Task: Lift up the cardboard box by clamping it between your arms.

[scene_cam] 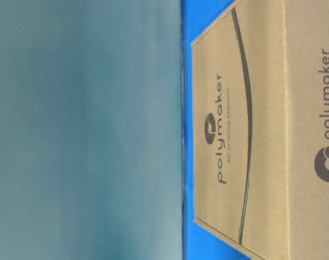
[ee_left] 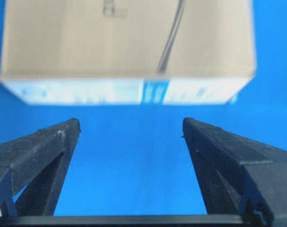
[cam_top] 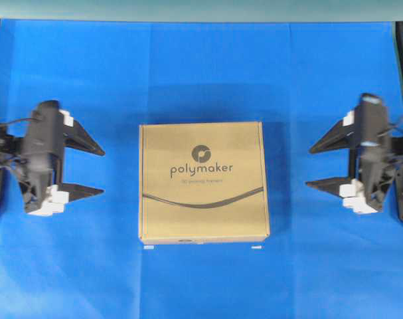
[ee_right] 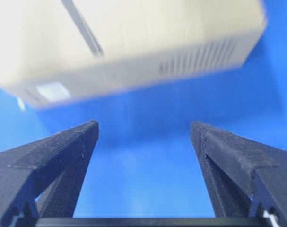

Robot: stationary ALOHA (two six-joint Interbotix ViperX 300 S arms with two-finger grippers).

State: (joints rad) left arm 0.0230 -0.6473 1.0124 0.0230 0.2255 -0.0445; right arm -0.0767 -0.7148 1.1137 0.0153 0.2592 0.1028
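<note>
Overhead view: cardboard box [cam_top: 202, 181], flat, square, brown, "polymaker" print facing up, lying at the centre of the blue bench [cam_top: 201, 73]; two small white tabs at its 6 o'clock edge. Left hand [cam_top: 85, 171] at 9 o'clock of the box, fingers spread wide, tips pointing toward it, well apart from it, nothing held. Right hand [cam_top: 323, 163] at 3 o'clock, likewise wide, empty, apart from the box. Table-level view: picture turned sideways; cardboard box [scene_cam: 251, 135] fills the right part, blue bench [scene_cam: 187, 162] a narrow strip, grey-green backdrop [scene_cam: 83, 130] at left. Left wrist view: left hand [ee_left: 131, 127] wide; cardboard box [ee_left: 129, 42] at 12 o'clock, white-and-blue label on its near side, blue gap between. Right wrist view: right hand [ee_right: 144, 128] wide; cardboard box [ee_right: 124, 42] at 12 o'clock, blurred, not touched.
</note>
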